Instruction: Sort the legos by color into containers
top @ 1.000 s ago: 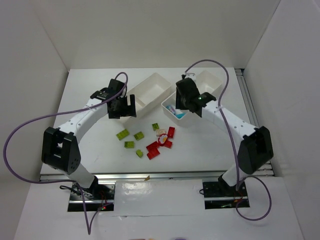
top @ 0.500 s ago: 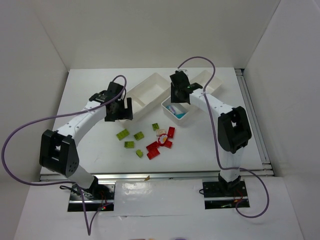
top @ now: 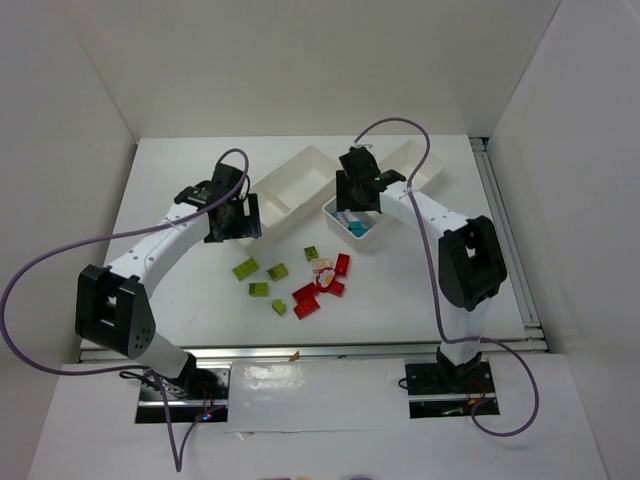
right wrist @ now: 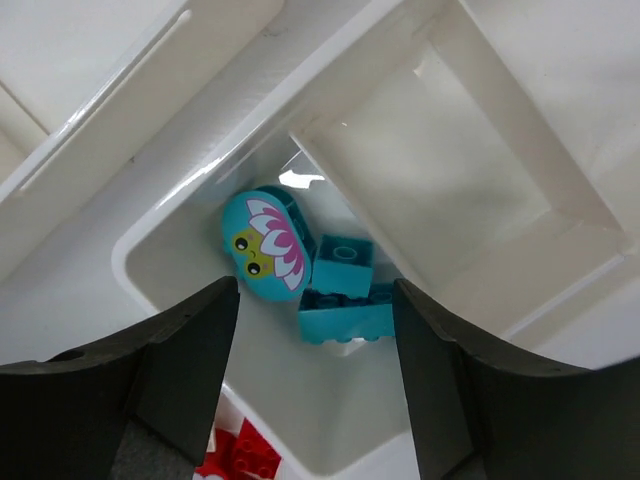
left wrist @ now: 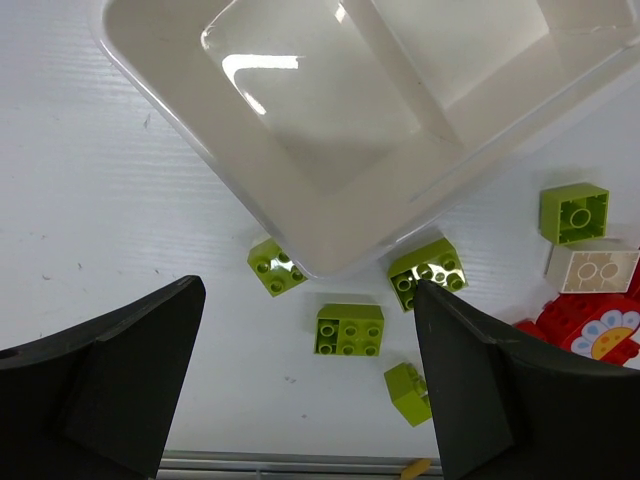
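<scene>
L gripper (top: 243,217) hung w/ jaws spread wide, nothing betw. them: released. Straight ahead of its fingertips sat the near corner of the L tray (left wrist: 330,215). On the table (top: 170,190) under the gap lay a small green lego (left wrist: 277,270) just beside that corner, and a wider green lego (left wrist: 350,330) nearer the wrist. A third green lego (left wrist: 428,272) sat at the inner edge of the R-hand finger, and a fourth green bit (left wrist: 408,392) was partly hidden by that finger. Outboard of that finger were a green cube (left wrist: 573,212), a beige brick (left wrist: 592,270) and a red piece w/ flower print (left wrist: 590,335), cut off by the frame edge.

R gripper (top: 357,195) hovered over the near compartment of the R tray (right wrist: 190,200), fingers (right wrist: 180,370) apart, gripping nothing: let go. Below the gap, on the compartment floor, lay a rounded cyan piece w/ flower face (right wrist: 262,245) and two cyan bricks (right wrist: 343,265) touching each other. Red legos (right wrist: 240,455) showed outside the tray, by the L-hand finger.
</scene>
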